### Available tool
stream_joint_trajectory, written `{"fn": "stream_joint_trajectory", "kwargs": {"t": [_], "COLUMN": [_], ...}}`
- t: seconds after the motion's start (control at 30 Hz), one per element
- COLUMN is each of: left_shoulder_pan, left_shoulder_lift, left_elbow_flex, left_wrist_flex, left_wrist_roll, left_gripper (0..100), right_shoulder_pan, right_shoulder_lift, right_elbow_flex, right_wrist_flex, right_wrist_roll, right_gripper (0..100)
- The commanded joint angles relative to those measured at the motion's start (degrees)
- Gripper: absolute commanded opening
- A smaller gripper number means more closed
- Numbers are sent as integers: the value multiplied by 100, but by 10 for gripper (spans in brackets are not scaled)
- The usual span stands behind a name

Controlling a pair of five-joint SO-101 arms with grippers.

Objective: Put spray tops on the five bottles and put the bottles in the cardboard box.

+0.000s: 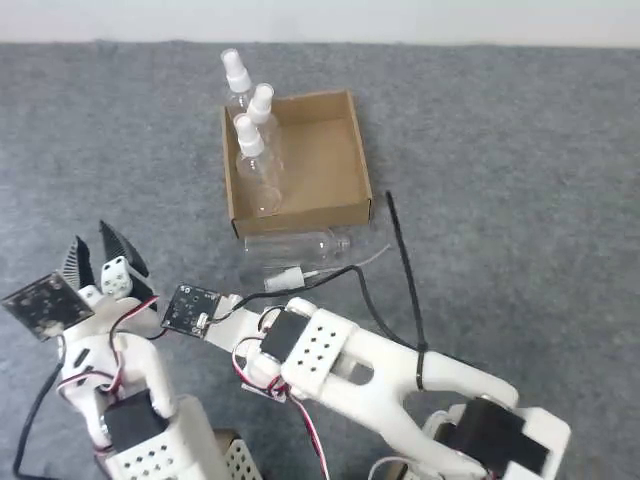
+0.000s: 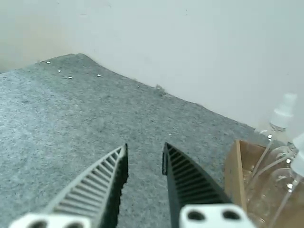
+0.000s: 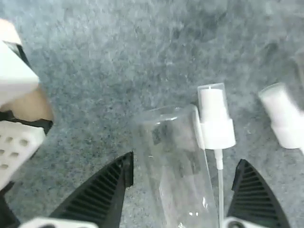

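Plainly, we saw the right gripper spread wide, its jaws standing on either side of a clear uncapped bottle without closing on it. A loose spray top lay just beside that bottle on the grey carpet, its thin tube running back along the bottle's side. In the high view another bottle lay on its side near the centre of the frame, just below the cardboard box, with another spray top a little lower still. Three capped bottles were gathered at the box's left side, in the upper middle of the frame. At lower left we found the left gripper pointing up the frame and holding nothing. Its own wrist view showed only a narrow gap between the fingers.
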Motion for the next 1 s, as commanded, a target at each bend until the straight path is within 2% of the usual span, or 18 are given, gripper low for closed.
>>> {"fn": "stream_joint_trajectory", "kwargs": {"t": [0.0,0.17,0.53,0.73,0.97], "left_shoulder_pan": [-18,-9,-9,-9,-9], "left_shoulder_lift": [-105,-105,-105,-105,-105], "left_elbow_flex": [-75,-75,-75,-75,-75], "left_wrist_flex": [-185,-185,-185,-185,-185], "left_wrist_roll": [79,79,79,70,70], "left_gripper": [113,113,113,113,113], "right_shoulder_pan": [154,242,453,462,470], "right_shoulder_lift": [40,295,1077,1033,637], "right_elbow_flex": [-193,-193,-571,-607,-563], "right_wrist_flex": [-127,-127,-84,-127,-75], "right_wrist_roll": [114,554,659,695,659], "right_gripper": [285,285,280,113,99]}}
